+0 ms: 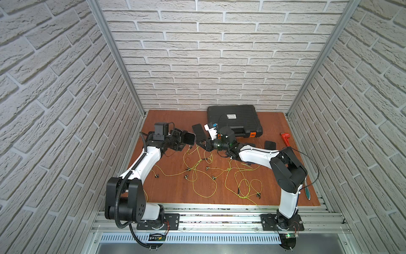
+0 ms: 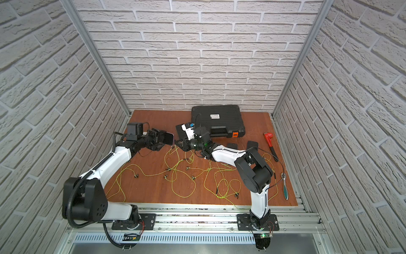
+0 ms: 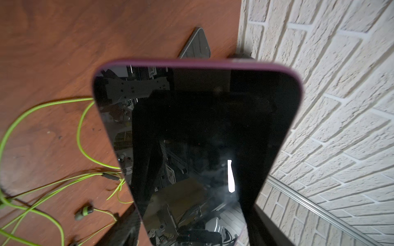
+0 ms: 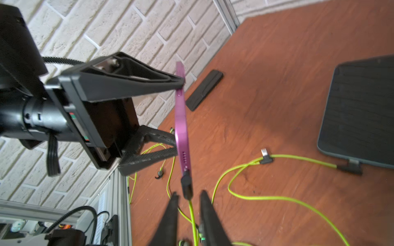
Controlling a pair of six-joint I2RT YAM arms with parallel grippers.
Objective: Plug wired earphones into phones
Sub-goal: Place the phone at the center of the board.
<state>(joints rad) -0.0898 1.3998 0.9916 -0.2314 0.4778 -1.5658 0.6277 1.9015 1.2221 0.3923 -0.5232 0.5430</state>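
Observation:
My left gripper (image 1: 187, 139) is shut on the long edges of a phone (image 3: 213, 127) with a dark screen and a purple rim, held up off the table. A dark plug (image 4: 186, 185) on a yellow-green earphone cable (image 4: 193, 215) sits in that phone's (image 4: 181, 119) end. My right gripper (image 4: 189, 194) stands open around the plug, with a gap on both sides. More wired earphones (image 1: 197, 171) lie tangled on the wooden table (image 1: 175, 193). Another phone (image 4: 360, 110) lies flat with a plug (image 4: 349, 167) at its edge. A loose plug (image 4: 265, 157) lies beside it.
A black ribbed case (image 1: 235, 119) with an orange latch stands at the back. More phones (image 1: 198, 132) (image 1: 269, 145) lie near it. A red wrench (image 1: 285, 138) and a green-handled tool (image 2: 285, 191) lie at the right. Brick walls enclose three sides.

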